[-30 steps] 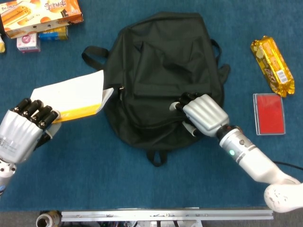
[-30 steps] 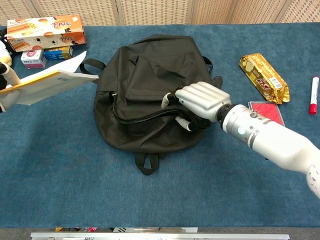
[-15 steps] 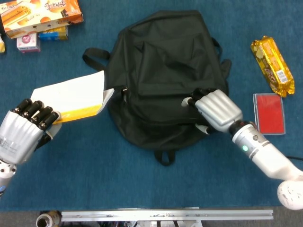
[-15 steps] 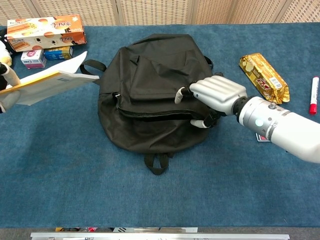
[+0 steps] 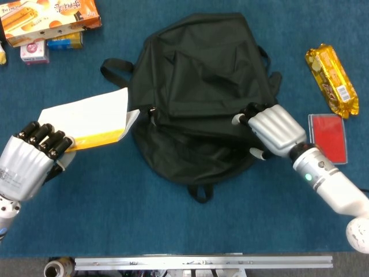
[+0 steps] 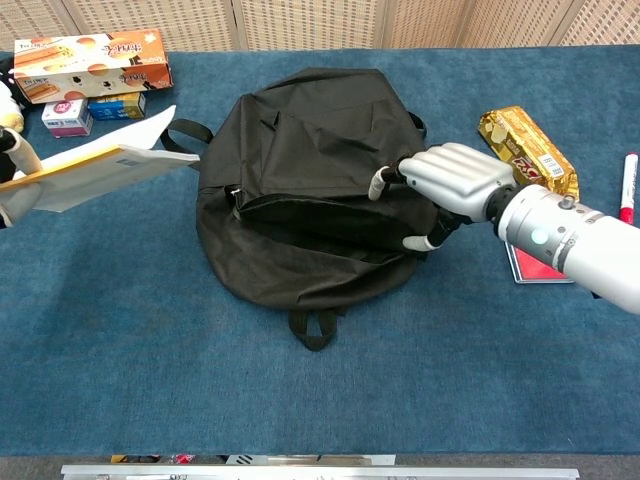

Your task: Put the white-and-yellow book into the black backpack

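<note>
The black backpack lies flat on the blue table, its main zip gaping along the front. My right hand grips the upper flap at the bag's right side and lifts it. The white-and-yellow book hangs above the table left of the bag, its near corner close to the zip opening. My left hand holds the book's left end; in the chest view only its edge shows.
Snack boxes sit at the back left. A gold snack packet, a red card and a red marker lie right of the bag. A metal rail runs along the front edge.
My right hand has drawn to the right with the bag's flap, sliding the backpack right and widening the zip opening. The left hand and book have hardly moved.
</note>
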`<state>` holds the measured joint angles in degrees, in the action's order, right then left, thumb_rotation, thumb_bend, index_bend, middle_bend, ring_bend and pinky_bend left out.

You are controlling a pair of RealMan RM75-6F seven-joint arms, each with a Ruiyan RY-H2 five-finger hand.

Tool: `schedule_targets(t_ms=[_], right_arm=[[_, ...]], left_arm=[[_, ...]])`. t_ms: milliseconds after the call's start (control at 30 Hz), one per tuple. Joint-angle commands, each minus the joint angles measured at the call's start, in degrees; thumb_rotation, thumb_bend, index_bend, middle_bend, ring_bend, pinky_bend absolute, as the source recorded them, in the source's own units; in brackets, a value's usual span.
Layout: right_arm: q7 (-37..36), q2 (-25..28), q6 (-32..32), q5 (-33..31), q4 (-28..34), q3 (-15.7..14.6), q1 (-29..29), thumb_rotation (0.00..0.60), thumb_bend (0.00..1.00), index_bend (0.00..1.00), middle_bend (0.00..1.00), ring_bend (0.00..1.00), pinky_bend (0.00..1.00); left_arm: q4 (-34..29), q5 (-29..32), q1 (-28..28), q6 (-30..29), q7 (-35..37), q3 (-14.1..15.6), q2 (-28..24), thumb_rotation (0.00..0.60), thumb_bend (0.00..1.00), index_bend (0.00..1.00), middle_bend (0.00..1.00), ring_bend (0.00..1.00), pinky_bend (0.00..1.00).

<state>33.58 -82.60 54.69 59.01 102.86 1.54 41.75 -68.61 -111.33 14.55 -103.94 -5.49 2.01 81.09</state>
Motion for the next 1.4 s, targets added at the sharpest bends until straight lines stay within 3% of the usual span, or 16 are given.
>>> schedule_targets(t_ms=[33, 367, 567, 733, 1100, 1400], right_arm=[[-0.38, -0.20, 0.16, -0.21, -0.38, 0.29, 0.05, 0.600, 0.20, 0.30, 0.29, 0.19, 0.29], [1.18, -4.69, 0.20, -2.11, -2.58, 0.74, 1.28, 0.600, 0.25, 0.30, 0.29, 0.19, 0.29], [4.93, -7.77, 1.42, -3.33, -3.80, 0.24, 2.16, 0.600, 0.47, 0.31, 0.32, 0.21, 0.37], [6.31, -8.62, 3.57, -3.26, -4.93, -0.08, 1.70, 0.600, 0.61, 0.42, 0.39, 0.27, 0.47], [-1.09, -9.13, 9.43, 2.87, -6.16, 3.40, -1.05, 0.600, 0.60, 0.78, 0.59, 0.48, 0.72], [-2.34, -8.39, 11.32, -0.96, -3.48, 9.22, -1.06, 0.600, 0.60, 0.83, 0.65, 0.58, 0.82]], left_arm=[[0.06, 0.00, 0.01, -0.04, 0.04, -0.07, 0.05, 0.600, 0.36, 0.78, 0.67, 0.54, 0.59], [0.36, -0.01, 0.04, -0.04, 0.28, -0.16, 0.16, 0.600, 0.36, 0.78, 0.67, 0.54, 0.59], [0.58, -0.12, -0.18, -0.47, 0.54, -0.09, 0.07, 0.600, 0.36, 0.78, 0.67, 0.54, 0.59], [0.62, -0.34, -0.40, -1.11, 0.86, -0.03, -0.08, 0.600, 0.36, 0.78, 0.67, 0.54, 0.59], [1.06, -0.35, -0.09, -1.36, 1.58, -0.44, -0.37, 0.600, 0.36, 0.78, 0.67, 0.54, 0.59], [0.04, -1.90, 1.26, -2.48, 4.57, -0.66, -1.46, 0.600, 0.36, 0.78, 0.67, 0.54, 0.59]])
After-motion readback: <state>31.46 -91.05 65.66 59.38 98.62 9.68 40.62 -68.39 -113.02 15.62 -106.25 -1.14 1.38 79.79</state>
